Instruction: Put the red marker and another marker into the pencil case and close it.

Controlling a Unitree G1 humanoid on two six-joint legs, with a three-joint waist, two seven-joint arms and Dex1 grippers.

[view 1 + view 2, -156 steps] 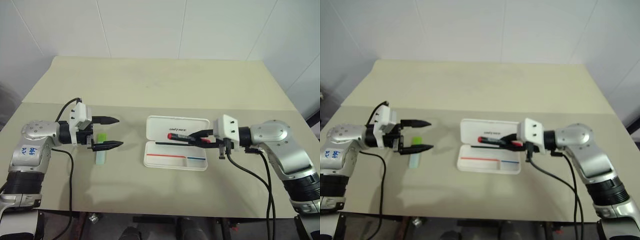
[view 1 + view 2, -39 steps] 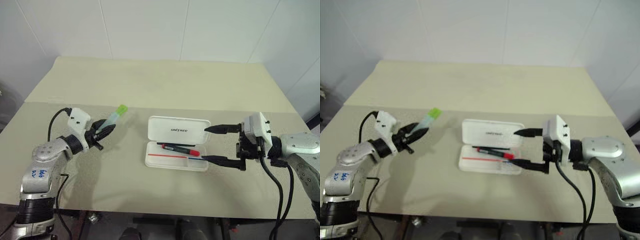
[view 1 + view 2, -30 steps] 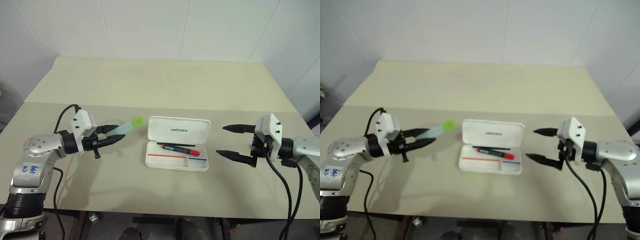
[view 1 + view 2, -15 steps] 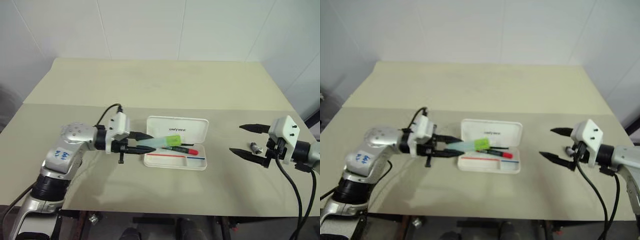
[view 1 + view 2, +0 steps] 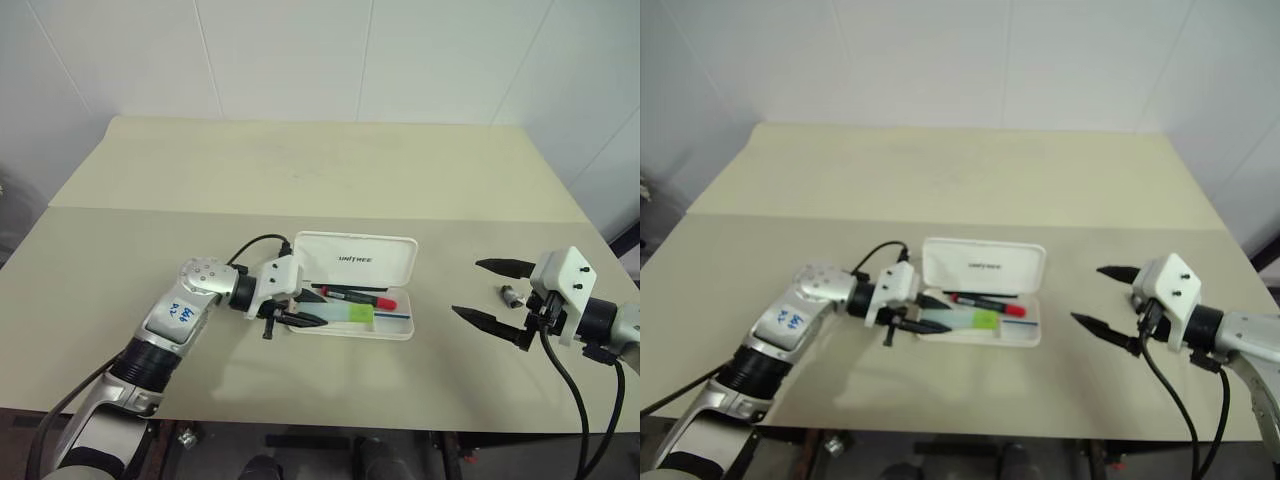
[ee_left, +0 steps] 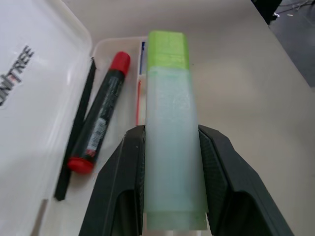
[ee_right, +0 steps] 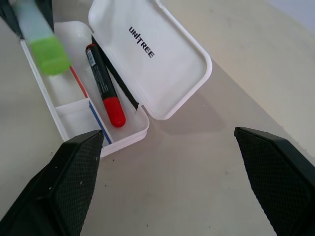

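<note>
You're looking at a bare test room, likely a robot lab. A plain beige table [image 5: 300,170] stands against white panelled walls [image 5: 290,55].

A flat white pencil case [image 5: 355,288] with rounded corners lies open near the table's middle. Its hinged lid, lettered "UNITREE", stands raised at the tray's 12 o'clock side. Inside the tray, along the lid edge, lies the red marker [image 5: 360,296]: a slim black barrel with bright red ends, pointing toward 3 o'clock. At the marker's 6 o'clock is a stubby highlighter [image 5: 345,316] with a pale whitish-blue body and bright green cap, lengthwise over the tray, cap toward 3 o'clock, clamped between two black fingers [image 6: 120,191].
</note>
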